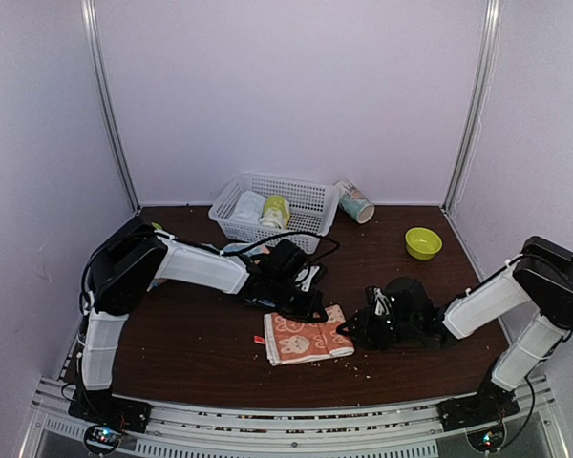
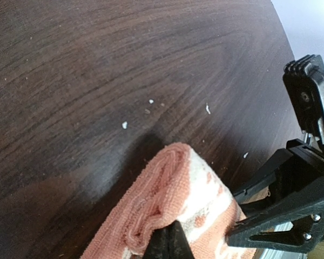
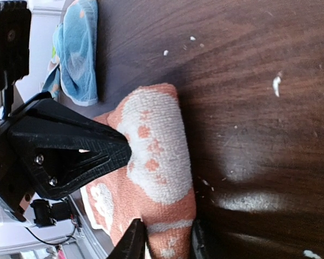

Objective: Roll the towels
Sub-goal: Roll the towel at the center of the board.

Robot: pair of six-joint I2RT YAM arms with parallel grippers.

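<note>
The peach-orange towel (image 1: 306, 337) lies on the dark table between the two arms, its right edge folded over into a thick roll (image 2: 167, 189). My left gripper (image 1: 310, 307) is shut, its tips (image 2: 171, 243) pressing on the open end of that roll. My right gripper (image 3: 166, 243) straddles the other end of the roll (image 3: 159, 156), one finger (image 3: 134, 240) on each side, touching the cloth. The light blue towel (image 3: 78, 48) lies crumpled further back, mostly hidden by the left arm in the top view.
A white basket (image 1: 310, 197) at the back holds a pale rolled towel (image 1: 248, 205) and a yellow-green one (image 1: 275, 210). A cup (image 1: 355, 202) lies on its side beside it. A green bowl (image 1: 423, 242) sits at the back right. White crumbs (image 2: 124, 125) dot the table.
</note>
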